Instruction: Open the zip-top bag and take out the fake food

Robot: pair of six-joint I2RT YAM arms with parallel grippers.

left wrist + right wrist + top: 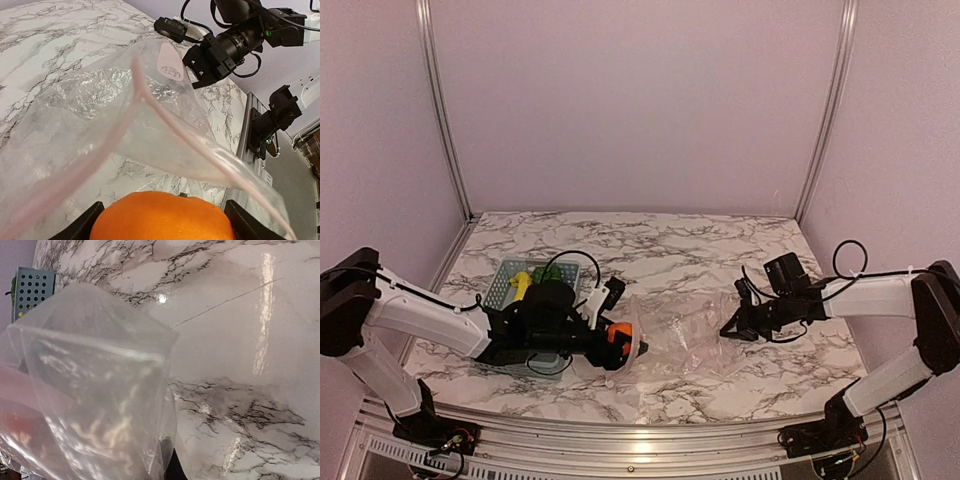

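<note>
The clear zip-top bag (685,340) lies open on the marble table between the arms, its pink zip strip (150,107) gaping in the left wrist view. My left gripper (620,345) is shut on the orange (162,216) at the bag's mouth; the orange also shows in the top view (619,335). My right gripper (732,330) is shut on the bag's far end (170,450), the plastic (100,390) covering the left half of the right wrist view. A yellow banana (521,283) and a green piece (552,272) lie in the light blue basket.
The light blue perforated basket (505,278) stands at the left, partly hidden by the left arm; it also shows in the right wrist view (30,290). The table's front rail (640,440) runs below both arms.
</note>
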